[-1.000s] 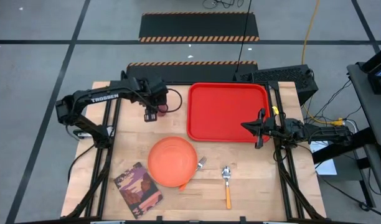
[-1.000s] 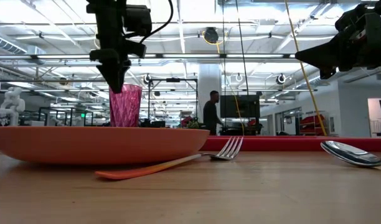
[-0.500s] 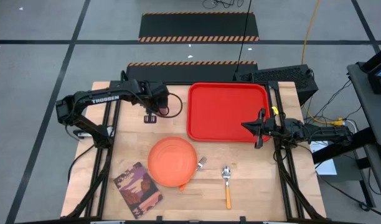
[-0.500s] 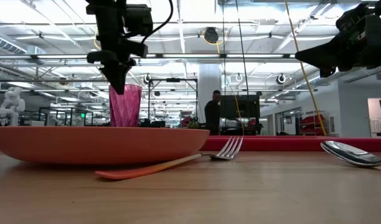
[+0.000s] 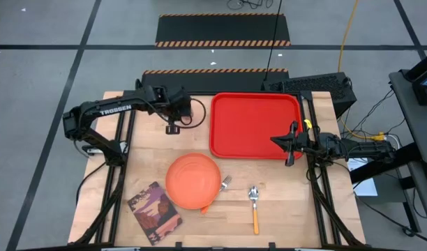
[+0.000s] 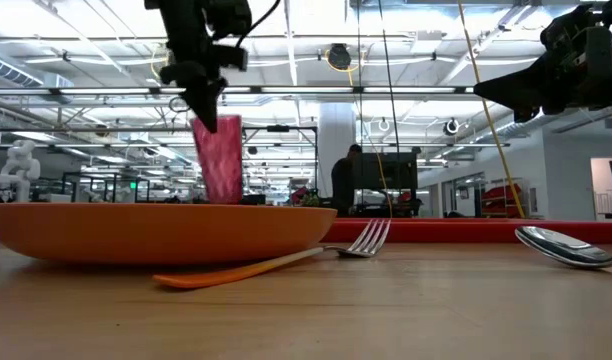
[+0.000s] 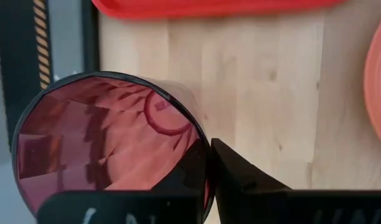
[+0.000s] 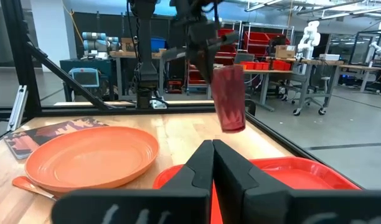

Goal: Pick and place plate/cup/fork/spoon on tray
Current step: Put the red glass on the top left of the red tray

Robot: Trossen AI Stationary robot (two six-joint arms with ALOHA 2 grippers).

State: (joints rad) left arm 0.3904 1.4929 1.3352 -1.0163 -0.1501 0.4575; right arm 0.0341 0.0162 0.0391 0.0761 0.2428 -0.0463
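Cup now lifted, between left fingers

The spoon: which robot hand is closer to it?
The right. The right gripper hangs over the tray's near-right edge, near the spoon; the left gripper, holding the cup, is farther away.

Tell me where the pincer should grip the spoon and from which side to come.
Grip the spoon at mid-handle, coming straight down from above. It lies flat on the table, apart from the fork, and the thin orange handle fits between the fingers better than the rounded metal bowl.
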